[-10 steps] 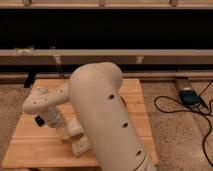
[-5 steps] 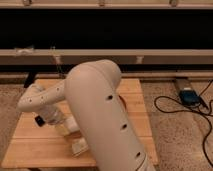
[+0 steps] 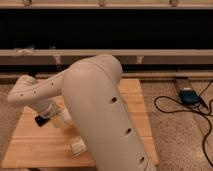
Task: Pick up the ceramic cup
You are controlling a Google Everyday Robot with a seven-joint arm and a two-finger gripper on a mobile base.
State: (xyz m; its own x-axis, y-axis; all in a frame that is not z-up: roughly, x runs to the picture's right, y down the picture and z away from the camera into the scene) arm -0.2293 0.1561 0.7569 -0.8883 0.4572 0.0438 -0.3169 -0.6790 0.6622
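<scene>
My big white arm (image 3: 100,115) fills the middle of the camera view and hides much of the wooden table (image 3: 30,145). My gripper (image 3: 52,119) hangs over the left part of the table, under the arm's bent wrist (image 3: 25,94). A small white object (image 3: 77,147) shows on the table just beside the arm's lower edge, right of and nearer than the gripper. It is partly hidden, and I cannot tell whether it is the ceramic cup. No cup shows clearly anywhere else.
Behind the table runs a long dark shelf unit with pale rails (image 3: 150,52). On the speckled floor at the right lie a blue device (image 3: 189,96) and black cables (image 3: 175,107). The table's right edge (image 3: 145,115) shows beside the arm.
The arm's wrist joint has swung a little to the left and up. The gripper has risen but stays over the left part of the table. The small white object has not moved.
</scene>
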